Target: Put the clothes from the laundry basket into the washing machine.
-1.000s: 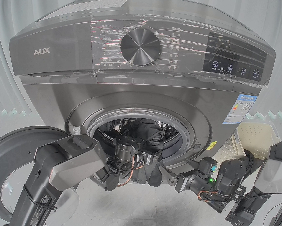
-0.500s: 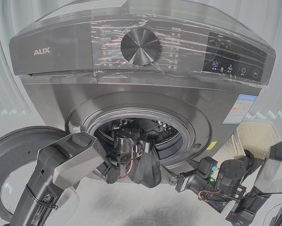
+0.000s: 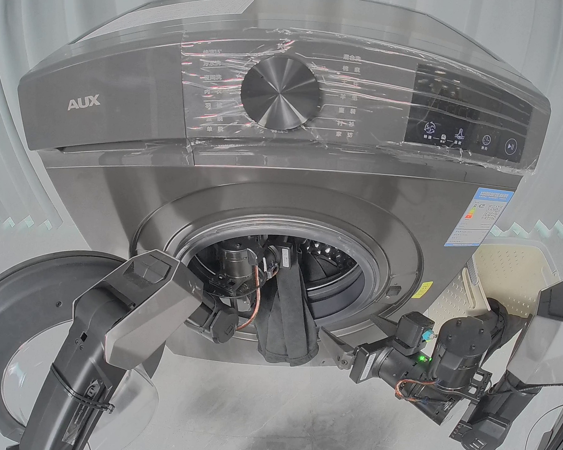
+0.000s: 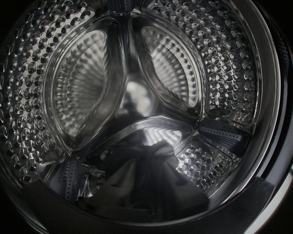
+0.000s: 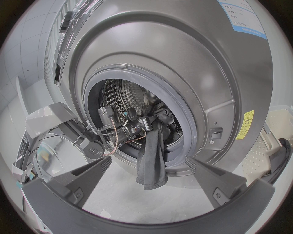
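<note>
Moved: left tool (image 3: 281,257) raised into washing machine (image 3: 108,182) doorway with dark garment (image 3: 289,323).
Left grip: dark garment between the jaws.
Right tool (image 3: 350,331): spread apart, lower right.

Head camera: near, faces forward-down onto grey metal front-loading washing machine (image 3: 283,194); grey-rimmed round door opening (image 3: 379,271) at 6 o'clock. Left wrist camera: within that opening, facing perforated steel drum (image 4: 232,61). Right wrist camera: low at opening's 4 o'clock, facing it; head view shares it.

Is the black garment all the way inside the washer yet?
No. The garment hangs out over the washer opening's lower rim; only its top is inside.
</note>
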### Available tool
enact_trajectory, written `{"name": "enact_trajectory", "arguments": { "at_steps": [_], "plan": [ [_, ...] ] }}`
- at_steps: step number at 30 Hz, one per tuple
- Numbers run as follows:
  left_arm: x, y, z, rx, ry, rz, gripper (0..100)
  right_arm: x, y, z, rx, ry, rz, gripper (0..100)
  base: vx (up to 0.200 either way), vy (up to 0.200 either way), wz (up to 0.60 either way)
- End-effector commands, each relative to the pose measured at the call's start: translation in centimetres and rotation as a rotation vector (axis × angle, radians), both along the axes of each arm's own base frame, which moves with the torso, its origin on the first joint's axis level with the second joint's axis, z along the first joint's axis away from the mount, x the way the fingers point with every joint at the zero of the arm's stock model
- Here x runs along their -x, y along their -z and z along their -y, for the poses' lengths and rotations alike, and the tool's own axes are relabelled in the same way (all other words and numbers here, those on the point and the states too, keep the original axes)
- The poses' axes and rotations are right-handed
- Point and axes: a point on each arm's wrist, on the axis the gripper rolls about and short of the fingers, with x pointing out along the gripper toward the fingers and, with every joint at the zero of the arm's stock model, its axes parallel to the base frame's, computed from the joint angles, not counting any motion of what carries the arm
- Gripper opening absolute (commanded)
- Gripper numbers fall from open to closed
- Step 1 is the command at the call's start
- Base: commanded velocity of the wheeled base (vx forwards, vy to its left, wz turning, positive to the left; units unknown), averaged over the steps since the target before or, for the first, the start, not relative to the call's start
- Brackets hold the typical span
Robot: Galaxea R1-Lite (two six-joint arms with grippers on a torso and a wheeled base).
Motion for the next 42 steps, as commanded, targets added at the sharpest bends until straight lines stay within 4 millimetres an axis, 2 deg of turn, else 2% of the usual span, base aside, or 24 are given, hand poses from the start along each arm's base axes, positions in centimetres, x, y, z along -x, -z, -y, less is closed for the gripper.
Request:
{"name": "enact_trajectory", "arguments": {
  "at_steps": [1, 4, 6, 10, 13, 19, 23, 24, 28, 31, 32, 34, 36, 39, 42],
  "plan": [
    [0.4, 0.4, 0.3, 0.004, 0.007, -0.004, 100, 0.0, 0.0, 0.0, 0.001, 0.000, -0.001, 100, 0.000, 0.000, 0.00],
    [1.1, 1.0, 0.2, -0.018, 0.018, -0.038, 100, 0.0, 0.0, 0.0, 0.001, 0.000, -0.001, 100, 0.000, 0.000, 0.00],
    [2.4, 1.3, 0.4, -0.047, 0.056, -0.078, 100, 0.0, 0.1, 0.0, 0.002, 0.000, -0.002, 100, 0.000, 0.000, 0.00],
    [5.0, 3.4, 0.4, -0.110, 0.148, -0.173, 100, 0.0, 0.1, 0.0, 0.002, 0.000, -0.002, 100, 0.000, 0.000, 0.00],
    [6.0, 4.3, 0.3, -0.136, 0.171, -0.217, 100, 0.0, 0.1, 0.0, 0.002, 0.000, -0.002, 100, 0.000, 0.000, 0.00],
    [6.3, 5.0, 0.4, -0.148, 0.179, -0.235, 100, 0.0, 0.1, 0.0, 0.002, 0.000, -0.002, 100, 0.000, 0.000, 0.00],
    [6.2, 6.5, 0.2, -0.193, 0.173, -0.246, 100, -0.1, 0.1, 0.0, 0.001, 0.000, -0.001, 100, 0.000, 0.000, 0.00],
    [6.1, 6.5, 0.1, -0.197, 0.171, -0.244, 0, 0.0, 0.1, -0.1, 0.001, -0.001, -0.001, 100, 0.000, 0.000, 0.00],
    [6.0, 6.4, 0.1, -0.195, 0.165, -0.240, 0, 0.0, 0.1, -0.1, 0.001, -0.001, -0.001, 100, 0.000, 0.000, 0.00],
    [5.4, 5.5, 0.3, -0.176, 0.152, -0.207, 0, 0.0, 0.0, -0.1, 0.000, -0.001, 0.000, 100, 0.000, 0.000, 0.00],
    [4.5, 4.2, 0.7, -0.141, 0.128, -0.159, 0, 0.0, 0.0, -0.1, 0.000, -0.001, 0.000, 100, 0.000, 0.000, 0.00],
    [4.1, 3.7, 0.6, -0.127, 0.110, -0.141, 0, 0.0, 0.0, -0.1, 0.000, -0.001, 0.000, 100, 0.000, 0.000, 0.00],
    [2.1, 1.4, 0.1, -0.072, 0.038, -0.057, 0, -0.1, 0.0, -0.1, -0.002, 0.000, 0.002, 100, 0.000, 0.000, 0.00],
    [1.0, -0.2, -0.3, -0.032, 0.015, -0.012, 0, -0.1, 0.0, -0.1, -0.001, 0.000, 0.001, 100, 0.000, 0.000, 0.00],
    [0.5, -0.7, -0.7, -0.017, 0.004, 0.002, 0, -0.1, 0.0, -0.1, -0.001, 0.000, 0.001, 100, 0.000, 0.000, 0.00]
  ]
}}
